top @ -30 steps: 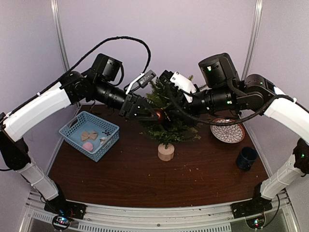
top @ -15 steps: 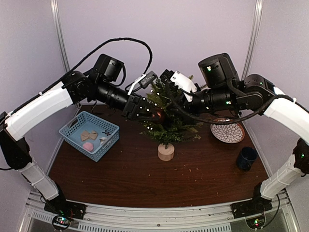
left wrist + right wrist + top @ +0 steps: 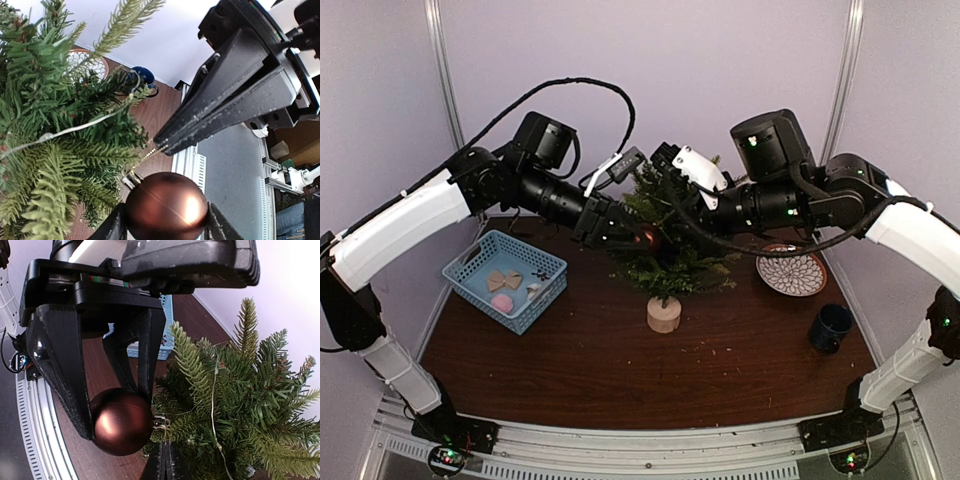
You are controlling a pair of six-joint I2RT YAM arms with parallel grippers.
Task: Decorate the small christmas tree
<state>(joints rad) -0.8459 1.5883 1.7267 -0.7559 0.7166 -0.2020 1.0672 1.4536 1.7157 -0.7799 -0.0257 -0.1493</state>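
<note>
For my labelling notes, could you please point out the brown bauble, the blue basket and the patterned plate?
brown bauble (image 3: 166,207), left wrist view, middle of its shiny front.
blue basket (image 3: 480,297), top view, its near wall.
patterned plate (image 3: 792,271), top view, its bare middle.

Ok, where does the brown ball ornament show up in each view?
Top external: brown ball ornament at centre, against the small christmas tree.
Left wrist: ornament at bottom centre, tree to its left.
Right wrist: ornament at lower left, tree to its right.
Shared landmark: the tree.
</note>
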